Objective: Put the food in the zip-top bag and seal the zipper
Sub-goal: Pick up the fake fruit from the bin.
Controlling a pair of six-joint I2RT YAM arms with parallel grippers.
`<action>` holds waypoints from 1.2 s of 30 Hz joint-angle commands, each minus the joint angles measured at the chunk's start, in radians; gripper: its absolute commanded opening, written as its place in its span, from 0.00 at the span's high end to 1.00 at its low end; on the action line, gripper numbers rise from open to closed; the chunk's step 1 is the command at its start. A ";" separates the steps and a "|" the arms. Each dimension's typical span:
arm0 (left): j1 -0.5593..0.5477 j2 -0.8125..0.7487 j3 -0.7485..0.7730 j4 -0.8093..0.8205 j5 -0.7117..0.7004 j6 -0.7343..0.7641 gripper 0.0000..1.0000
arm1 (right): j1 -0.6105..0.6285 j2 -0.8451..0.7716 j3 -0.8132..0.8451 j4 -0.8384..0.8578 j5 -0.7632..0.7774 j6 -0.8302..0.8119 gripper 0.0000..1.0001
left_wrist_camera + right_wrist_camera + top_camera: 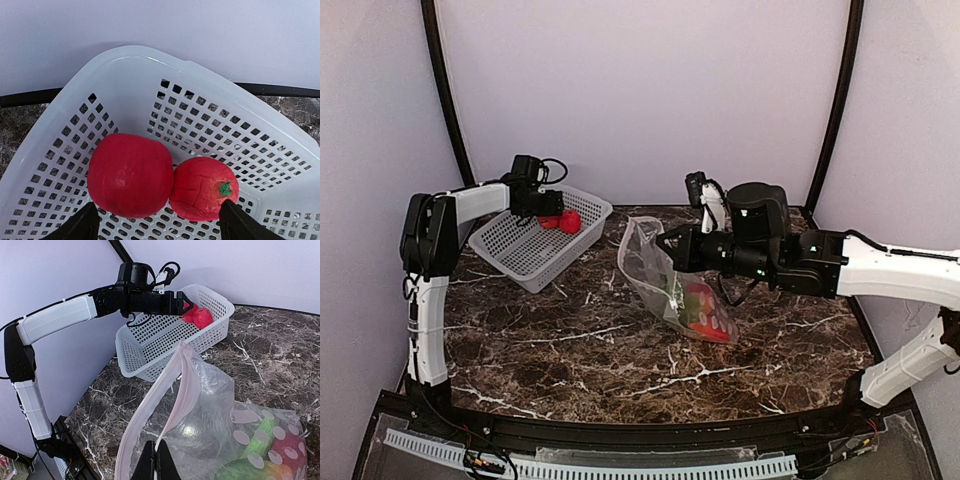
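Inside the white lattice basket [520,250], in its far right corner, two red pieces of the food lie touching each other on the basket floor. One is a plain round one [131,175]. Just to its right in the left wrist view is a smaller tomato-like one [202,189] with a green stem. The left pincer [157,222] hangs over the inside of the basket with its jaws spread wide. One fingertip [82,225] is outside the round piece and the other is beside the tomato. Whether either finger touches the fruit I cannot tell.

To the right of the basket as the top camera sees it, just beside it, the zip-top bag [650,265] lies on the dark marbled worktop [570,340]. Its mouth is turned toward the basket and raised off the worktop. The right pincer [156,460] is pressed together, pinching the rim of the bag at its pinkish zipper [185,375]. The zipper's two lips stand apart, so the mouth gapes open toward the basket.

At the end of the bag farther from the basket more of the food shows through the dotted plastic. There is a bumpy green cucumber-like piece [260,437], a red piece [290,447] beside it, and an orange-yellow-green piece [245,470] partly cut off at the edge of the right wrist view
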 commanded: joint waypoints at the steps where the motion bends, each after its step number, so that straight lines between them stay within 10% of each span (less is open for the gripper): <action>1: 0.014 0.042 0.084 -0.069 -0.014 0.028 0.17 | -0.007 0.013 0.016 0.029 -0.009 -0.011 1.00; 36: 0.024 0.204 0.290 -0.189 -0.015 0.059 0.18 | -0.014 0.036 0.023 0.019 -0.024 0.000 1.00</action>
